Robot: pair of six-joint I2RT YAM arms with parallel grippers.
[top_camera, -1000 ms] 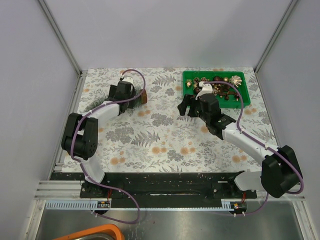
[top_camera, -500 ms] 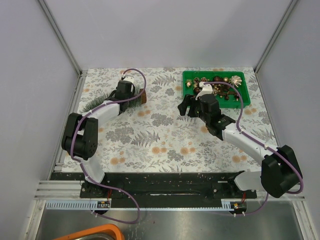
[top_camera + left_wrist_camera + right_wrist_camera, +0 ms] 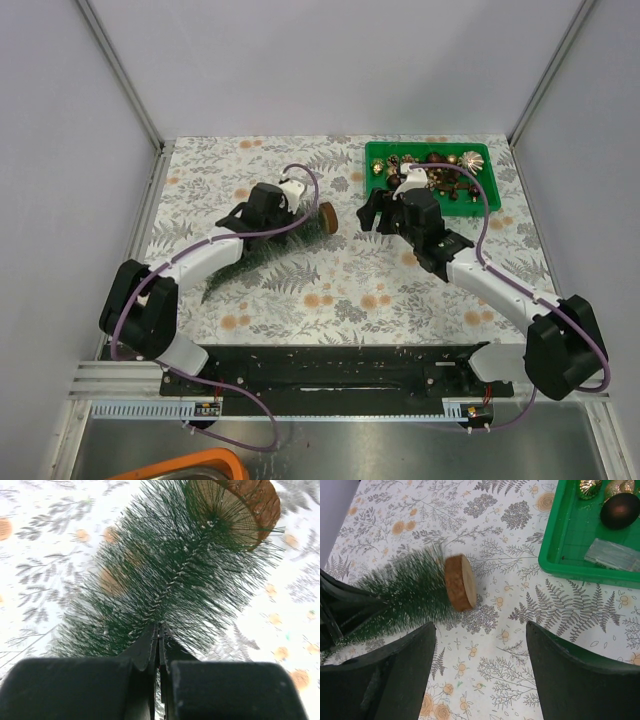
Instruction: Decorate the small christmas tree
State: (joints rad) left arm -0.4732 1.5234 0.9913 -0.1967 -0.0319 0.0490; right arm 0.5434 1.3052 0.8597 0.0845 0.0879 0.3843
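— Since a second ago, the left end effector has carried the small christmas tree from 11 o'clock toward the centre of the desk.
— Grip?
— Clamped on its bristles. It lies on its side, base toward 2 o'clock.
— The right end effector?
— Spread wide, empty, near the green tray at 1 o'clock.

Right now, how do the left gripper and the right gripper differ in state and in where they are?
The left gripper is shut on the small christmas tree, pinching it among the bristles; the right gripper is wide open and empty. The left gripper is left of centre, away from the green tray; the right gripper hangs near that tray's near-left corner. Both are black.
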